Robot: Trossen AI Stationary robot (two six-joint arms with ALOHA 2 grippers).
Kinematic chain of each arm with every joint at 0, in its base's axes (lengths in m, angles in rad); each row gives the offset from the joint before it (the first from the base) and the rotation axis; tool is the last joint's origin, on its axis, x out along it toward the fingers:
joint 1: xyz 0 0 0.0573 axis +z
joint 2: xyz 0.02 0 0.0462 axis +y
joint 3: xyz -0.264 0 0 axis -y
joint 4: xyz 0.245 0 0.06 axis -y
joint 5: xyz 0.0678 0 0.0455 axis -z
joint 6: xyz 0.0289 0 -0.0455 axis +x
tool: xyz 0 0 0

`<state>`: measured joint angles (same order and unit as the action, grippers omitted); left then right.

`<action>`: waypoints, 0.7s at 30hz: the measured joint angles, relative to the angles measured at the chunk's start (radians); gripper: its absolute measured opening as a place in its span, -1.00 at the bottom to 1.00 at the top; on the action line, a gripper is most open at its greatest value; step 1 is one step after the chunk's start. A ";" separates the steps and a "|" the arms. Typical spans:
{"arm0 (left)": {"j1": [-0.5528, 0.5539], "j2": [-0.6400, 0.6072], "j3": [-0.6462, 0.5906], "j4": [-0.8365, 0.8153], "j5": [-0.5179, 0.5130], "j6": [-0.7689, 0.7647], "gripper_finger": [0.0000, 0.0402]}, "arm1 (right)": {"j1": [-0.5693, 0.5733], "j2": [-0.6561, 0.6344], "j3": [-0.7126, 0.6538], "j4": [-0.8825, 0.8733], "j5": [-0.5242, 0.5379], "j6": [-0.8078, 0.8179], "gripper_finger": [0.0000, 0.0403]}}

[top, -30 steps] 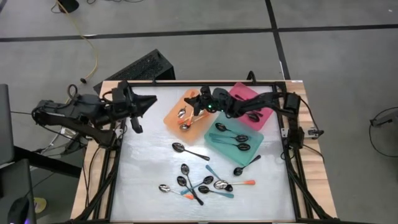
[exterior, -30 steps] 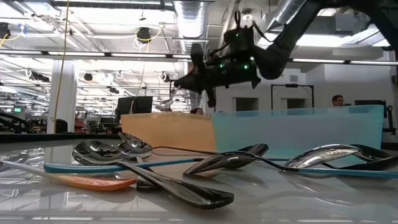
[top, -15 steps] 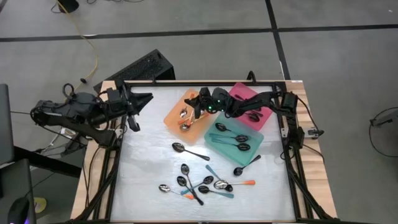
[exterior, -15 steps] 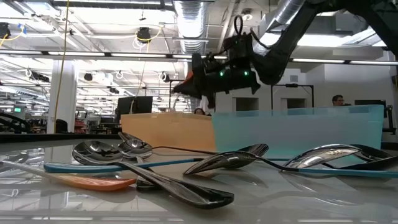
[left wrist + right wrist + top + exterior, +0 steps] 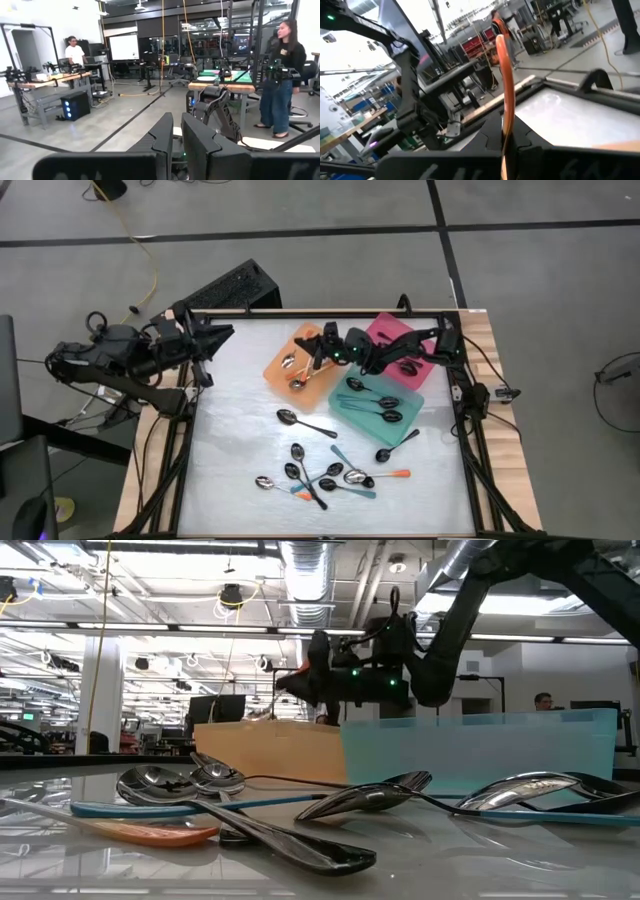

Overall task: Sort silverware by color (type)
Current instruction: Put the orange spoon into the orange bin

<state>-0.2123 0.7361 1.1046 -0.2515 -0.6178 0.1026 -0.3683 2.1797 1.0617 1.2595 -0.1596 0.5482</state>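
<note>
My right gripper (image 5: 313, 350) hangs over the orange tray (image 5: 278, 373) at the table's far middle, shut on an orange-handled spoon (image 5: 504, 75). The tray holds shiny spoons (image 5: 294, 364) with orange handles. Dark spoons (image 5: 372, 400) lie in the teal tray (image 5: 405, 412); behind it stands a pink tray (image 5: 385, 328). Several loose spoons (image 5: 325, 475) lie in a heap near the table's near edge, and two black ones (image 5: 305, 423) (image 5: 396, 446) lie apart. My left gripper (image 5: 222, 335) is shut and holds nothing, above the table's far left corner. My right gripper pinches the spoon's orange handle (image 5: 506, 117) between its two fingers. The handle sticks up from between the fingertips, across the fingers. The spoon's bowl shows below the fingertips. The spoon is lifted clear above the orange tray (image 5: 265, 750).
A black computer case stands on the floor beyond the table's far left corner. The middle of the table, between the trays and the spoon heap, holds two loose black spoons. People stand in the room behind the table.
My right gripper has sunk toward the orange tray with the spoon and has tipped its fingers up toward level. My left gripper has drawn back toward the table's left edge, still shut.
</note>
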 joint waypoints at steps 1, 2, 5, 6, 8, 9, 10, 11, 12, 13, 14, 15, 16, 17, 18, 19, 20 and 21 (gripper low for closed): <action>0.000 0.000 0.000 -0.002 0.000 -0.007 -0.87 | 0.000 0.001 0.000 -0.005 0.000 0.003 -0.96; 0.000 0.000 0.000 -0.001 0.000 -0.014 -0.87 | 0.000 0.001 -0.001 -0.007 0.000 0.005 -0.96; 0.000 0.001 0.000 -0.004 0.001 -0.017 -0.87 | 0.000 -0.005 -0.001 -0.022 0.000 0.005 -0.96; 0.000 0.003 0.000 -0.004 0.001 -0.018 -0.87 | 0.000 -0.009 -0.001 -0.036 0.001 0.005 -0.96; 0.000 0.007 0.000 -0.004 0.001 -0.018 -0.87 | 0.000 -0.018 -0.001 -0.062 0.001 -0.001 -0.96; 0.000 0.009 0.000 -0.004 0.001 -0.018 -0.87 | 0.000 -0.019 -0.001 -0.067 0.002 -0.007 -0.96; 0.000 0.010 0.000 -0.004 0.001 -0.019 -0.87 | 0.000 -0.020 -0.001 -0.072 0.003 -0.017 -0.96; 0.000 0.010 0.000 -0.005 0.001 -0.019 -0.87 | 0.000 -0.020 -0.001 -0.076 0.003 -0.023 -0.96; 0.000 0.011 0.000 -0.006 0.001 -0.020 -0.87 | 0.000 -0.020 -0.001 -0.080 0.003 -0.026 -0.96; 0.000 0.011 0.000 -0.007 0.001 -0.024 -0.87 | 0.000 -0.020 -0.001 -0.081 0.003 -0.025 -0.96; 0.000 0.010 0.000 -0.005 0.001 -0.029 -0.87 | 0.000 -0.020 -0.001 -0.080 0.003 -0.025 -0.96; 0.000 0.010 0.000 -0.004 0.001 -0.035 -0.87 | 0.000 -0.020 -0.001 -0.076 0.003 -0.025 -0.95; 0.000 0.010 0.000 -0.005 0.001 -0.036 -0.87 | 0.000 -0.020 -0.001 -0.076 0.003 -0.025 -0.94; 0.000 0.010 0.000 -0.004 0.001 -0.037 -0.87 | 0.000 -0.020 -0.001 -0.077 0.003 -0.025 -0.93; 0.000 0.010 0.000 -0.005 0.001 -0.037 -0.87 | 0.000 -0.020 -0.001 -0.078 0.003 -0.025 -0.91; 0.000 0.010 0.000 -0.005 0.001 -0.037 -0.87 | 0.000 -0.020 -0.001 -0.078 0.003 -0.025 -0.89; 0.000 0.011 0.000 -0.005 0.001 -0.037 -0.87 | 0.000 -0.020 -0.001 -0.077 0.004 -0.025 -0.87; 0.000 0.010 0.000 -0.005 0.001 -0.038 -0.87 | 0.000 -0.020 -0.001 -0.075 0.004 -0.025 -0.85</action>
<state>-0.2123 0.7466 1.1042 -0.2567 -0.6167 0.0650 -0.3683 2.1597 1.0611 1.1842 -0.1556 0.5229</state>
